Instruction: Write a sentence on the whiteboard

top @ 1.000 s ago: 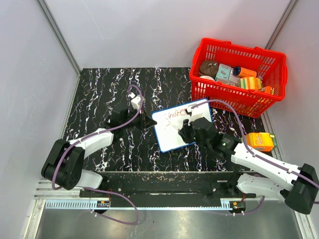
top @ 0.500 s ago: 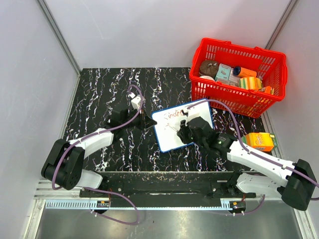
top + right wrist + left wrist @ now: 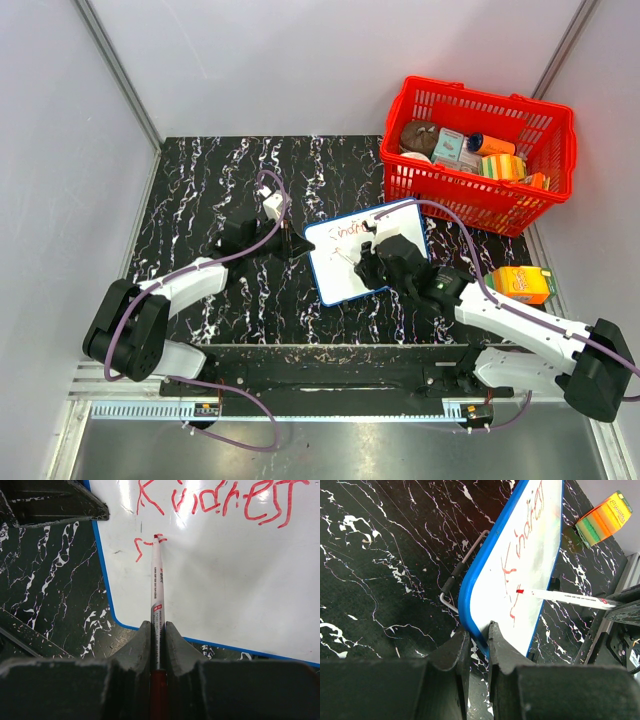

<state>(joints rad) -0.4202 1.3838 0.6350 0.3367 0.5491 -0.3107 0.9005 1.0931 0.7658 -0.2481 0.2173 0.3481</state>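
Note:
The whiteboard (image 3: 340,278) lies on the black marble table, white with a thin blue frame. My left gripper (image 3: 297,246) is shut on its left edge; in the left wrist view the fingers (image 3: 500,647) pinch the blue frame of the whiteboard (image 3: 535,565). My right gripper (image 3: 158,625) is shut on a red marker (image 3: 157,575), its tip touching the whiteboard (image 3: 225,590). The sentence (image 3: 215,500) reads "Kindness" in red, with a few red strokes beneath it by the marker's tip. In the top view the right gripper (image 3: 368,262) is over the board's middle.
A red basket (image 3: 470,200) with several groceries stands at the back right, close to the board's far corner. An orange carton (image 3: 522,284) lies on the table right of my right arm. A thin metal wire stand (image 3: 465,562) sticks out from under the board's edge.
My right gripper with the marker has shifted a little to the left over the board. The left arm and the board have not moved.

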